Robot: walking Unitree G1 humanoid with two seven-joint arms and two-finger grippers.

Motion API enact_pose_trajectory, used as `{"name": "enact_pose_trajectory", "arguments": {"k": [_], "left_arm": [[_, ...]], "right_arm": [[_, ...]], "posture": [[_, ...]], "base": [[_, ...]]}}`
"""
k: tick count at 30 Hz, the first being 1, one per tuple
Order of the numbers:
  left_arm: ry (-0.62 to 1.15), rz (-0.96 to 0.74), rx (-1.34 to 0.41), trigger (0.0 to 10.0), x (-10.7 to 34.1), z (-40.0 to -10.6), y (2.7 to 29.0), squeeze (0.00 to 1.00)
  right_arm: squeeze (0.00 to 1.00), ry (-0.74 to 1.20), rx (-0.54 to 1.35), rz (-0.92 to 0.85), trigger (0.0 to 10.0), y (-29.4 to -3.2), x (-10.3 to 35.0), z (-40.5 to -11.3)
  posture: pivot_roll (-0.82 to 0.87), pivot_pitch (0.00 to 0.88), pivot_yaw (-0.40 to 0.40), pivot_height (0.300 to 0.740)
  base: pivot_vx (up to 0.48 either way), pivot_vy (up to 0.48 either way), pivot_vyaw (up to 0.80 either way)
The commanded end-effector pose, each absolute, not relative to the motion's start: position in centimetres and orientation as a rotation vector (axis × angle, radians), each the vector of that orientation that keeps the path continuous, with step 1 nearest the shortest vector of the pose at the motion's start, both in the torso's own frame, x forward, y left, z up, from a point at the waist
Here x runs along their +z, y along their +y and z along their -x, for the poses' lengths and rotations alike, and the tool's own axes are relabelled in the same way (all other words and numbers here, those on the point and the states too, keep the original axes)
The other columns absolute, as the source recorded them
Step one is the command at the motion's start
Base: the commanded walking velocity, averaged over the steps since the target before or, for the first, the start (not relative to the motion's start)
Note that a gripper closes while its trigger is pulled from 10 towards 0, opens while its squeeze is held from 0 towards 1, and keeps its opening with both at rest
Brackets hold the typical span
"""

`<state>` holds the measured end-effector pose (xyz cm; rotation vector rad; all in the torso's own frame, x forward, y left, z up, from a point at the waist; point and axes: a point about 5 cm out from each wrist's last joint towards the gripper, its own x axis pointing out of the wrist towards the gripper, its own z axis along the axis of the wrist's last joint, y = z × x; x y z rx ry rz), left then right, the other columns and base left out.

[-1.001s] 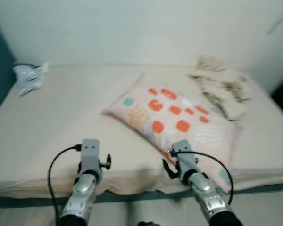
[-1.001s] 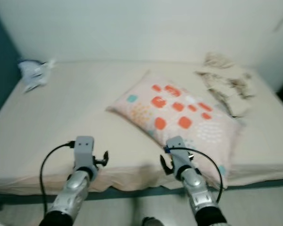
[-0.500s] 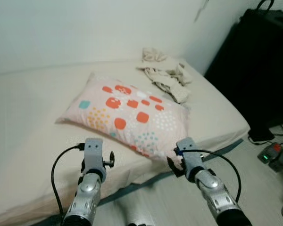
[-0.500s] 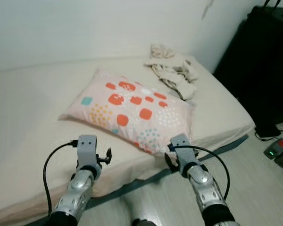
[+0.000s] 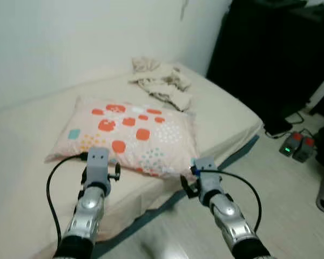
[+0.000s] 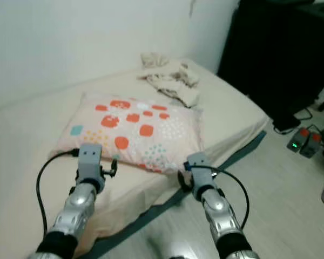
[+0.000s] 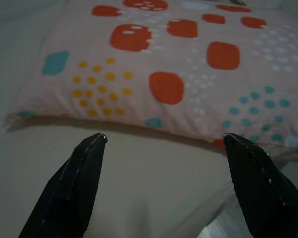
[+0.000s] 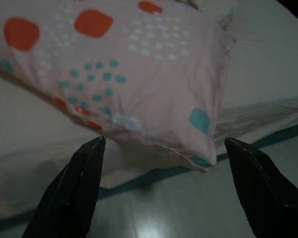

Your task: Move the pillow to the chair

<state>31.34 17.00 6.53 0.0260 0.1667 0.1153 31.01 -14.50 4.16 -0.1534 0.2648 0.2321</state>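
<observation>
A: Status on the grippers?

B: Left gripper (image 7: pixel 161 183) fingers spread wide, holding nothing, hovering over the sheet just short of the near edge of the pale pink pillow with orange, teal and yellow dots (image 5: pixel 127 135). Right gripper (image 8: pixel 164 188) is likewise spread and empty, aimed at the pillow's near right corner where it overhangs the edge of the bed with the cream sheet (image 5: pixel 21 145).

A: What changed?

B: The head view has swung to the right over the last second. That's the camera turning, not the things moving. The pillow lies on the bed as before, untouched, and both arms are held out front the same way.

A: And around it?

B: Crumpled beige cloth (image 5: pixel 162 86) beyond the pillow near the white wall (image 5: pixel 70 38). Black furniture (image 5: pixel 270 54) now in sight past the foot of the bed, and two dark boxes with red tops, one with a green light (image 5: pixel 292 147), on the floor.

A: Meaning for the task?

B: Grasp not yet made. I can't pick out a chair; my guess is the robot is lining up on the pillow's right end.
</observation>
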Motion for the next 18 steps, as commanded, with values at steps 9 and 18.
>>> {"name": "enact_pose_trajectory", "arguments": {"k": [9, 18], "left_arm": [[0.212, -0.014, 0.111, 10.0, 5.5, -31.0, 17.1, 0.00], [0.215, 0.013, 0.100, 10.0, 5.3, -31.1, 16.1, 0.00]], "right_arm": [[0.00, 0.277, 0.306, 0.129, 10.0, -13.6, 3.7, -30.8], [0.00, 0.264, 0.329, 0.165, 10.0, -13.6, 3.9, -30.8]], "posture": [[-0.03, 0.100, 0.005, 0.740], [-0.06, 0.096, -0.015, 0.740]], "base": [[0.000, 0.000, 0.00], [0.000, 0.000, 0.00]]}}
